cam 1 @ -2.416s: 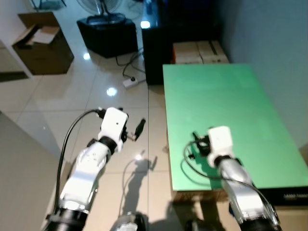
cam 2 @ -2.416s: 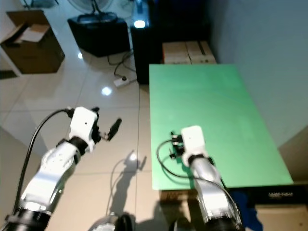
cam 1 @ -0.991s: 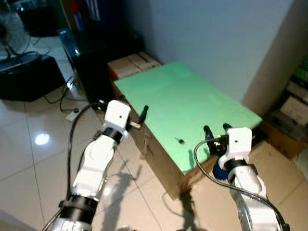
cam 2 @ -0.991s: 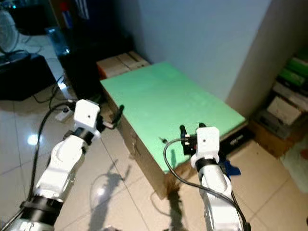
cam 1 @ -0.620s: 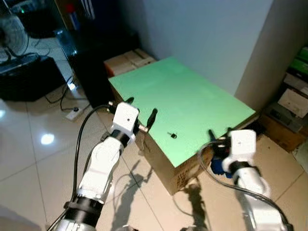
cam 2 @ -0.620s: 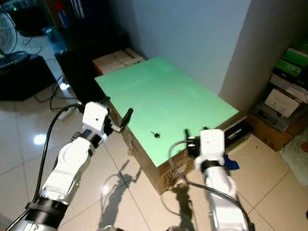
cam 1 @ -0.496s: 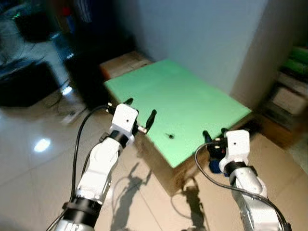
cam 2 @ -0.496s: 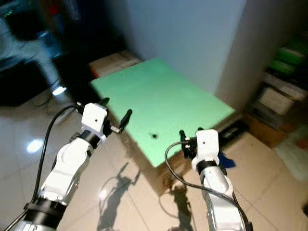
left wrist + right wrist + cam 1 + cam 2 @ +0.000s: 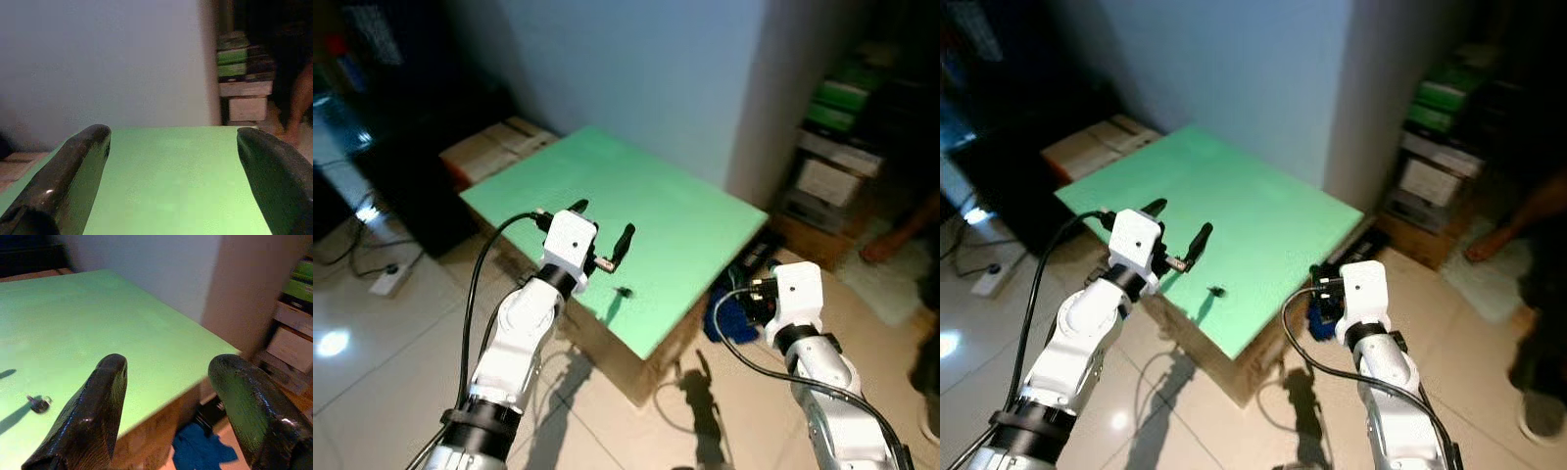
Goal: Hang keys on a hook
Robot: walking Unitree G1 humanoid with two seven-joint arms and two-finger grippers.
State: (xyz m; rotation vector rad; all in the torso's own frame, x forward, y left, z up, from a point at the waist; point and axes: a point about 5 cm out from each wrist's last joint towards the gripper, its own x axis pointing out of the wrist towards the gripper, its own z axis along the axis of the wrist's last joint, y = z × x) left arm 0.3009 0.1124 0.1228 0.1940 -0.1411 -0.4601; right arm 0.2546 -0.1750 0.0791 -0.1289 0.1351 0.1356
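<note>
Small dark keys lie flat on the green board, both grippers empty.

Nearest, the right gripper point(image 9: 168, 406) hangs high off the near corner of the flat green tabletop point(image 9: 607, 186), forearm bent in, its two black fingers spread wide with nothing between them. The left gripper point(image 9: 602, 235) is raised at the board's near edge, wrist level, fingers likewise wide apart and empty. Just past it, near that edge, lies the small dark bunch of keys point(image 9: 624, 292); the right wrist view shows them point(image 9: 39, 403) as a tiny metal lump with a shadow. They look light, hard and thin, lying flat, so likely slippery for long fingers; pinching the thicker ring end seems best. Beyond stand a blue-grey wall point(image 9: 636, 69) and stacked boxes point(image 9: 832, 137); no hook can be made out.
</note>
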